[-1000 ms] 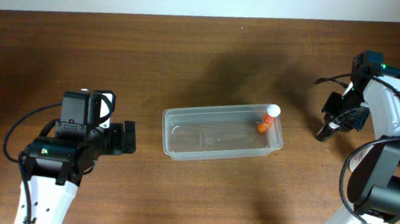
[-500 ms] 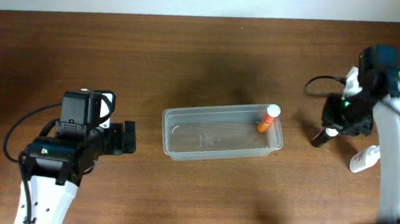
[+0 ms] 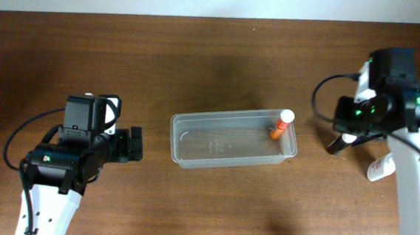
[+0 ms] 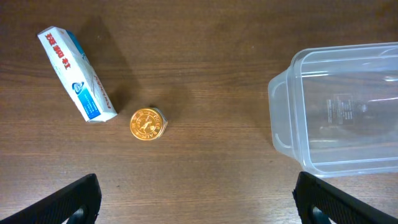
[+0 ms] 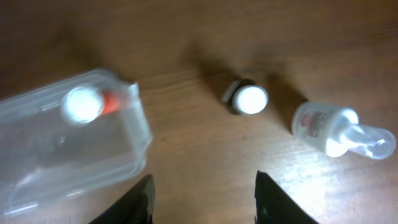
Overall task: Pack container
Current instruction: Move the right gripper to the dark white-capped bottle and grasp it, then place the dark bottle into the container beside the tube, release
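The container [image 3: 231, 140] is a clear shallow tub in the middle of the table, also in the left wrist view [image 4: 339, 112] and the right wrist view [image 5: 56, 149]. An orange bottle with a white cap [image 3: 282, 124] leans in its right end. My right gripper [image 5: 205, 202] hangs open above bare wood just right of the tub, with nothing between its fingers. A dark bottle with a white cap [image 5: 247, 98] stands beyond it. A white spray bottle [image 5: 329, 127] stands further right. My left gripper [image 4: 200, 205] is wide open left of the tub.
A white and blue toothpaste box [image 4: 76, 73] and a small gold round tin [image 4: 148, 123] lie on the wood left of the tub. In the overhead view the dark bottle [image 3: 335, 145] and the white bottle [image 3: 381, 168] sit under the right arm [image 3: 377, 107].
The right arm has risen, uncovering the white bottle on the table. Its jaws stand wider apart than before. The left arm has not moved.
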You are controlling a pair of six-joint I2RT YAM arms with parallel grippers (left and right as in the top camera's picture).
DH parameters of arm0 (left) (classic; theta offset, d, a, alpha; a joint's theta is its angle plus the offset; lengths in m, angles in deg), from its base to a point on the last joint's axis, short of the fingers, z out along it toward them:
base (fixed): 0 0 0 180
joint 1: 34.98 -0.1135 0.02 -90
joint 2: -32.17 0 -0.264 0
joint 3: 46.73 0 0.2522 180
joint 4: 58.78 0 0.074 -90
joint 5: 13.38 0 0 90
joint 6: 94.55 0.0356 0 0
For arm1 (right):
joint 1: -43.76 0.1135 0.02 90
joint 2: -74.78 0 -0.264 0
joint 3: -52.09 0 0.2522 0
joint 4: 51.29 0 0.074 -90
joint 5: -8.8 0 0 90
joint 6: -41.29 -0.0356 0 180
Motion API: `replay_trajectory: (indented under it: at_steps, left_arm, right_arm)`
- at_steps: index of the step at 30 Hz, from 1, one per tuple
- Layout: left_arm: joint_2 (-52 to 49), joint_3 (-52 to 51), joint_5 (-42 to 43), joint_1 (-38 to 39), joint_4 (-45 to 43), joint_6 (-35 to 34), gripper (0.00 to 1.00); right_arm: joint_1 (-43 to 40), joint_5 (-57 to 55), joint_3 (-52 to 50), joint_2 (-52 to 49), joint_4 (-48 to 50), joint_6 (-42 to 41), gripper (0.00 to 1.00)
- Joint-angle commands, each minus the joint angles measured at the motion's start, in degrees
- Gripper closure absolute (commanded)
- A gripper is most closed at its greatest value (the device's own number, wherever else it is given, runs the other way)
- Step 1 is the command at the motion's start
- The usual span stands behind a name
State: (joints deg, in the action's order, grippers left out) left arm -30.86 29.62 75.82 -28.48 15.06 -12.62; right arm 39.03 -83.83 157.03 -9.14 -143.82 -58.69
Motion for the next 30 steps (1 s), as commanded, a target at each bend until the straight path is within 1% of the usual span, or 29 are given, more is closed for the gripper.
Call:
replay_trajectory:
  at_steps: [1,7,14,21,23,27,28,30]
  left_arm:
    - [0.02,1.11,0.61,-0.28,0.0,0.87,0.01]
    - [0.02,1.11,0.61,-0.28,0.0,0.87,0.01]
    - [0.02,1.11,0.63,-0.28,0.0,0.87,0.01]
    - [0.02,1.11,0.63,-0.28,0.02,0.87,0.01]
    - [0.02,1.11,0.61,-0.28,0.02,0.87,0.01]
    - [0.02,1.11,0.61,-0.28,0.02,0.87,0.01]
    - [0.02,1.11,0.63,-0.28,0.02,0.87,0.0]
    - [0.02,1.11,0.63,-0.28,0.02,0.87,0.0]
  right_arm:
    - [-4.42,-1.88,0.17,-4.26,0.74,-1.46,0.55]
    - [-8.46,-0.33,-0.66,-15.23,1.99,-1.46,0.54]
    - [-9.55,1.64,-0.98,-26.45,4.35,-1.2,0.54]
    - [-9.64,1.77,-2.58,-29.75,6.8,-1.22,0.54]
    - [-9.64,1.77,-2.62,-29.92,6.86,-1.22,0.58]
    - [-9.64,1.77,-2.62,-29.92,6.64,-1.22,0.77]
    - [-9.64,1.77,-2.62,-29.92,6.62,-1.22,0.8]
    - [-9.64,1.77,-2.62,-29.92,6.6,-1.22,0.82]
